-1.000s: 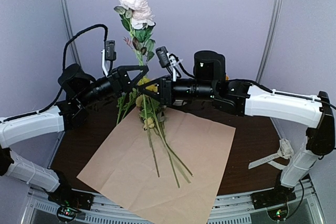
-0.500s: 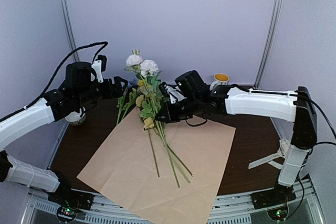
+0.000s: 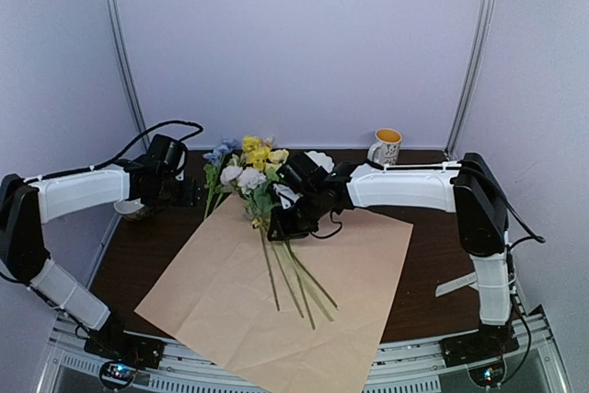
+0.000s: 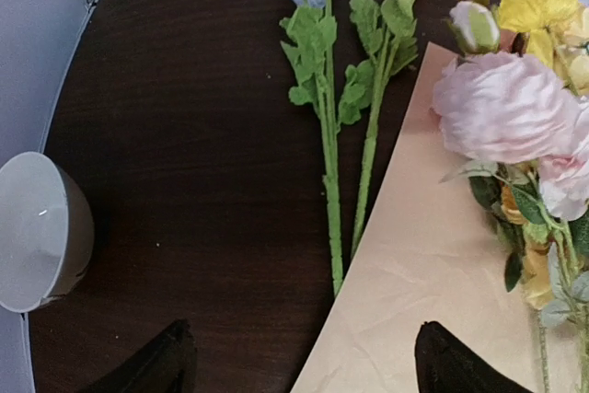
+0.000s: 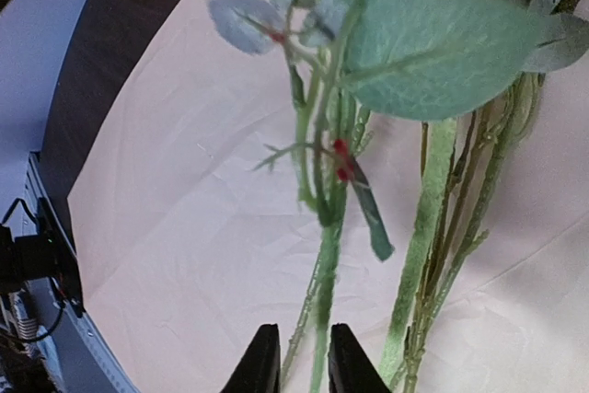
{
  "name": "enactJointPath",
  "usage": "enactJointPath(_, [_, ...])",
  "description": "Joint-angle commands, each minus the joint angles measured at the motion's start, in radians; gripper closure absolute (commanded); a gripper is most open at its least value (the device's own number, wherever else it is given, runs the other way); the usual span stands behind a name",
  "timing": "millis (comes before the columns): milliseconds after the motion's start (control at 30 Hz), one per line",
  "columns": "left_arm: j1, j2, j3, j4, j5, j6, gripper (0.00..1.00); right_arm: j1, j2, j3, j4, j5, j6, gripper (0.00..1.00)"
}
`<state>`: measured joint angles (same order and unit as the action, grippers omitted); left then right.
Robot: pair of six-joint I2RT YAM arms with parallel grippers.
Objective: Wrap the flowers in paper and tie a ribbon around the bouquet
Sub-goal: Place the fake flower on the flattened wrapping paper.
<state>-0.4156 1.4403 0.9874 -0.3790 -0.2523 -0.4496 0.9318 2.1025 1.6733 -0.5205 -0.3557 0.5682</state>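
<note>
Top external view, nearest first: the paper (image 3: 230,310) lies flat on the table (image 3: 147,255), peach side up, one corner toward the arm bases. The ribbon (image 3: 460,284) sits off the paper's right side, apart from both grippers. The flowers (image 3: 253,152) lie along the paper's middle, stems fanning toward its near edge and blossoms over its far corner. The right gripper (image 5: 304,370) reaches in from the paper's right, low over the stems. Its jaws stand slightly apart with one stem between them; I cannot tell whether they pinch it. Two loose stems (image 4: 340,135) lie off the paper's left edge. The left gripper (image 4: 308,370) hovers over that edge, fingers spread wide, nothing between them. A bowl (image 4: 37,232) sits left of the paper, a mug (image 3: 386,146) beyond its far right.

The flowers look light, with thin springy stems and soft heads that would crush. The bare lower stems, bunched, seem the safest hold. The paper looks thin, quick to crease and slide.

A second ago both arms held a tall white-blossomed stem high above the paper. Now it is down with the bunch, and the left arm has drawn back leftward.
</note>
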Motion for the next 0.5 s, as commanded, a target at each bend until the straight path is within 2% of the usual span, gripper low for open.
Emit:
enactJointPath(0, [0.047,0.107,0.056,-0.025,0.027,0.060,0.19,-0.007,0.016,0.052,-0.056,0.068,-0.008,0.71])
enactJointPath(167, [0.085,0.279,0.170,-0.027,0.096,0.134,0.43,-0.006,-0.028,0.035,-0.021,0.068,-0.023,0.66])
enactJointPath(467, [0.143,0.541,0.414,-0.056,0.187,0.170,0.64,-0.005,-0.125,-0.037,0.000,0.090,-0.034,0.66])
